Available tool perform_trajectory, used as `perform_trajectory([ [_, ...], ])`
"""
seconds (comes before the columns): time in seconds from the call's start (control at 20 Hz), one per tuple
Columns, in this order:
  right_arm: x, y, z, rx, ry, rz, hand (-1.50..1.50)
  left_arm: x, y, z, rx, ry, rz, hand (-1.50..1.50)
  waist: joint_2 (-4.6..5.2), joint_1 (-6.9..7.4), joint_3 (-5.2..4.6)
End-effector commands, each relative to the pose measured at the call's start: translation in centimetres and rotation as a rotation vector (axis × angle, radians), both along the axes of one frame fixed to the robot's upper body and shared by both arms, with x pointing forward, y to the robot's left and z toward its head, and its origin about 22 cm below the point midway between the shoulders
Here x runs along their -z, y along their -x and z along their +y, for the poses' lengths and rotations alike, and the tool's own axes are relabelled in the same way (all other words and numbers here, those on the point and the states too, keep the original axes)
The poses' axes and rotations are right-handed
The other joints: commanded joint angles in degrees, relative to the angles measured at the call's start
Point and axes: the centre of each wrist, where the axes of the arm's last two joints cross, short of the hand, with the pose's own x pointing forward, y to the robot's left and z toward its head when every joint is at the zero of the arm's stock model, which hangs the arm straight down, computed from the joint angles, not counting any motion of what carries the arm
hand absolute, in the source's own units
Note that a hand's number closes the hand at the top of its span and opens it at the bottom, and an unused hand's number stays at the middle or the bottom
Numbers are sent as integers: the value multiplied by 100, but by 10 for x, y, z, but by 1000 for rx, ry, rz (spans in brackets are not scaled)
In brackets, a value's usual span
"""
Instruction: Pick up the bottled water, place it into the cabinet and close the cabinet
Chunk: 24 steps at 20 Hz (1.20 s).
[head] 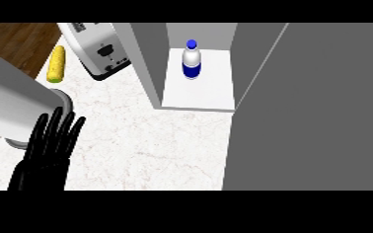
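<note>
The bottled water [192,60], white with a blue cap and blue label, stands upright on the white floor of the cabinet [198,94], toward its back. The grey cabinet door [306,113] stands open and fills the right side of the view. My left hand [50,145] shows at the lower left, fingers straight and pointing up, holding nothing, well apart from the cabinet. My right hand is nowhere in the view.
A white toaster [98,49] sits at the back left with a yellow corn cob [56,64] beside it. A grey rounded object [25,103] stands at the left edge behind my left hand. The marble counter [153,143] stretches before the cabinet.
</note>
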Motion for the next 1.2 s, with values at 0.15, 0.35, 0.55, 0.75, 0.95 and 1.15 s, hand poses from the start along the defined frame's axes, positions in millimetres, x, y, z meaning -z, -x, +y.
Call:
perform_trajectory([
  [0.15, -33, 9, 30, -91, -75, -30, 150, -8, 13, 27, 26, -1, -7, -150, 82, 176, -10],
  [0.35, -25, 6, 42, -101, -153, -7, 150, -15, 15, 39, 45, -7, -15, -150, 131, 336, 3],
  [0.55, -26, 1, 42, -136, -120, -24, 150, -19, 12, 53, 49, -26, -13, -150, 189, 519, -16],
  [0.75, -20, -7, 44, -143, -67, -23, 150, -27, 12, 54, 101, -21, -43, -150, 244, 655, -17],
  [0.95, -18, -12, 42, -160, -25, -25, 150, -30, 13, 57, 132, -24, -45, -150, 285, 857, -29],
  [1.15, -19, -20, 41, -162, -9, -82, 150, -30, 11, 63, 142, -34, -43, -150, 312, 955, -51],
])
